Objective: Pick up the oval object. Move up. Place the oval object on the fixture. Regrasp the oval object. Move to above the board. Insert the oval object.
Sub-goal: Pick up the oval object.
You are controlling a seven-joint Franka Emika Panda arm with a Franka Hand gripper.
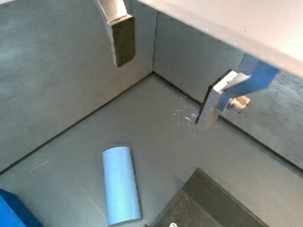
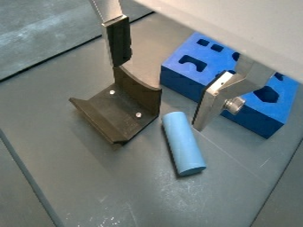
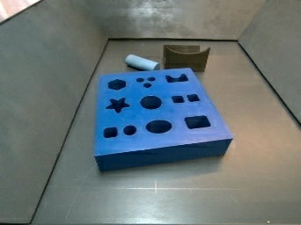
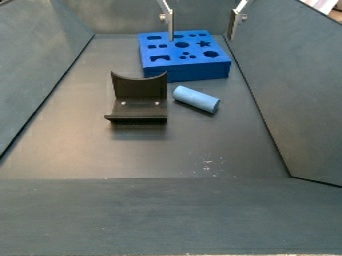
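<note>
Main risk, as I judge it: the oval object (image 4: 195,98) lies on its side on the floor, a round-sided peg, so a descent that lands off its middle could make it roll or skid out from between the pads, and it could bump the fixture (image 4: 138,98) just beside it or run against the board (image 4: 185,55) behind. A second risk: the fixture is close on one side, so a finger could clip its wall on the way down. Near to far in a side view: fixture and peg come first, side by side and not touching, then the board at the back, and the gripper (image 4: 202,12) is high above the floor in front of the board, only its fingertips in frame. In both wrist views the fingers (image 2: 117,43) are spread wide with nothing between them, so the hand is empty. Count: one oval object (image 2: 182,144), one fixture (image 2: 119,107), one board (image 3: 157,115), one gripper, two fingers.
</note>
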